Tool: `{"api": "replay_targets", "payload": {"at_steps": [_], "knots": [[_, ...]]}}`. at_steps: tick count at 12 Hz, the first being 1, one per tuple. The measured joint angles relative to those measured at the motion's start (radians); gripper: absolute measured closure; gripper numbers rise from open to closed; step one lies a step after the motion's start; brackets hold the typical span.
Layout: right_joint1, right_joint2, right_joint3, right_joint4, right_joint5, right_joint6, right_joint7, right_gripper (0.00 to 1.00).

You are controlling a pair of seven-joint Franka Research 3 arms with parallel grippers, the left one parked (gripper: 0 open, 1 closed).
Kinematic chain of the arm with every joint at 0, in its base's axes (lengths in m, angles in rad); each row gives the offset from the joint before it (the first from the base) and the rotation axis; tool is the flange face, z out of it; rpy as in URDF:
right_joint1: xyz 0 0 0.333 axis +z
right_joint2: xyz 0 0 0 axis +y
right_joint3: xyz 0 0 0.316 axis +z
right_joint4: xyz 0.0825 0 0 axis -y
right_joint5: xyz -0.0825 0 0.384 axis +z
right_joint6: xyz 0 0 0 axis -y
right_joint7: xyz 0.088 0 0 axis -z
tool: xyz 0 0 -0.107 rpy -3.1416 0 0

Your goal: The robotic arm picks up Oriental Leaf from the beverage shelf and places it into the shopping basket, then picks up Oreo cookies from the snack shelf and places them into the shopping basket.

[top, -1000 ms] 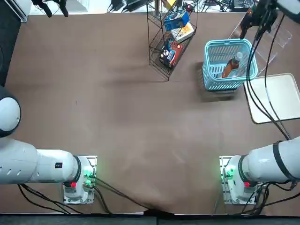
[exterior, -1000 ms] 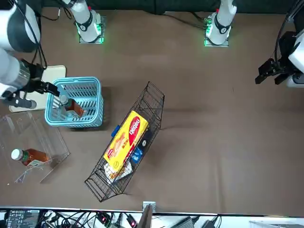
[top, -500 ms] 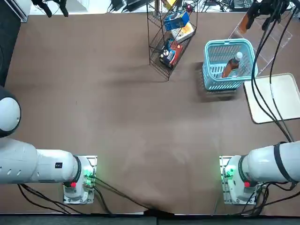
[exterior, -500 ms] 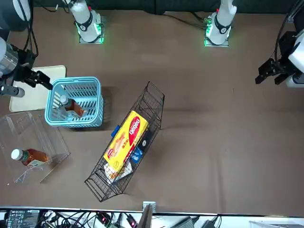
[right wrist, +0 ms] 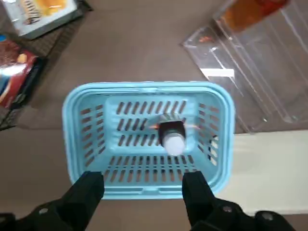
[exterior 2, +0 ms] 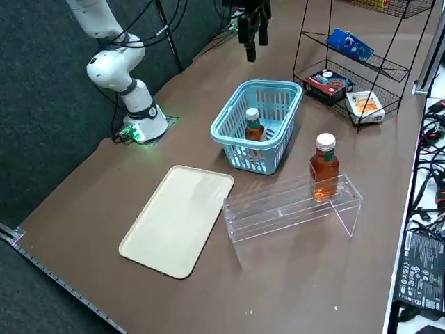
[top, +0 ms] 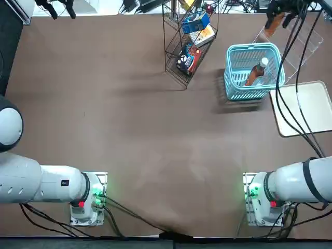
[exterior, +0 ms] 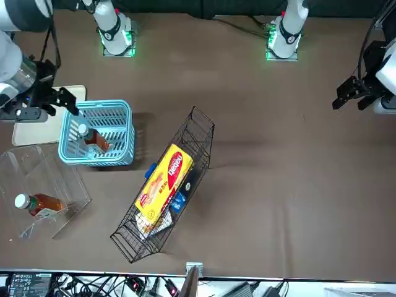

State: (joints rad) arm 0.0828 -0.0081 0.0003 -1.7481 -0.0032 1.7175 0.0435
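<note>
Bottle [right wrist: 172, 135] stands in the basket [right wrist: 79, 144] near the table's far right edge. Right gripper [right wrist: 143, 192], released and empty, has risen clear above it; Oreo pickup follows.

Two tea bottles (one [exterior 2: 253, 126] in the basket [exterior 2: 233, 149], one [exterior 2: 324, 167] on the clear stand [exterior 2: 288, 207]), one tray [exterior 2: 179, 219], one wire shelf [exterior 2: 358, 59].

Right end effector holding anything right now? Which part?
Nothing. The right end effector is open and empty above the shopping basket; the tea bottle stands inside it.
</note>
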Motion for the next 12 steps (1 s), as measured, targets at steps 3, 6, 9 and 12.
{"api": "replay_targets", "payload": {"at_steps": [3, 6, 9, 12], "knots": [[0.043, 0.001, 0.001, 0.003, 0.043, 0.007, -0.032, 0.0], [0.055, 0.005, 0.002, 0.003, 0.104, 0.036, -0.129, 0.0], [0.071, 0.014, 0.002, 0.003, 0.118, 0.077, -0.236, 0.0], [0.097, 0.017, 0.002, 0.002, 0.121, 0.117, -0.339, 0.0]]}}
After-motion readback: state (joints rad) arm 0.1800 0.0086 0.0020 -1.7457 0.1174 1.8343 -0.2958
